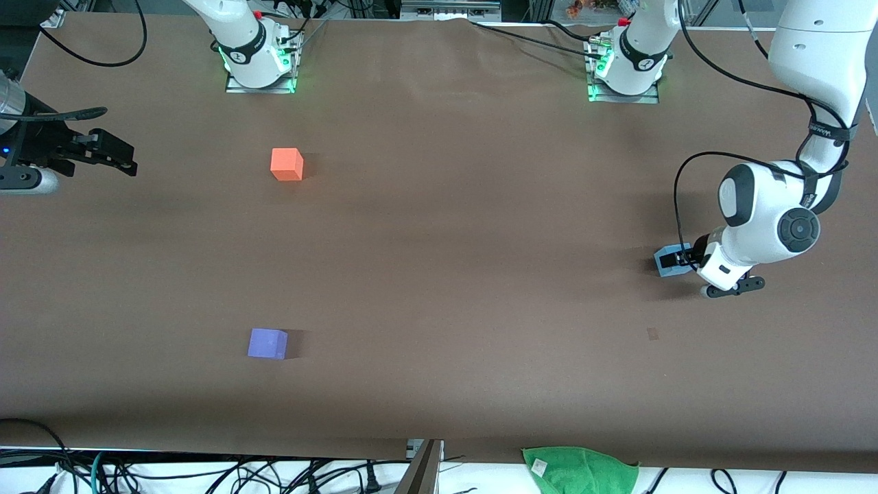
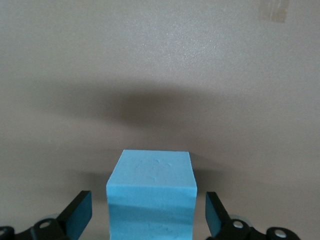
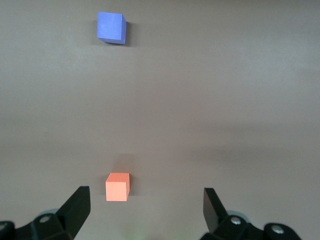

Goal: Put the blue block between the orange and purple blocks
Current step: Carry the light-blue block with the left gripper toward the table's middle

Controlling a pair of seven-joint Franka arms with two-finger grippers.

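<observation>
The blue block (image 1: pixel 667 262) (image 2: pixel 152 200) sits on the table near the left arm's end. My left gripper (image 1: pixel 682 261) (image 2: pixel 149 212) is low around it, open, with a gap between each finger and the block's sides. The orange block (image 1: pixel 287 165) (image 3: pixel 117 186) lies toward the right arm's end. The purple block (image 1: pixel 267 344) (image 3: pixel 111 27) is nearer the front camera than the orange one. My right gripper (image 1: pixel 127 158) (image 3: pixel 146 205) waits open and empty over the right arm's end of the table.
A green cloth (image 1: pixel 579 470) hangs at the table's front edge. A small brown patch (image 1: pixel 652 333) (image 2: pixel 274 10) marks the table, nearer the camera than the blue block. Cables run along the front edge and past the arm bases.
</observation>
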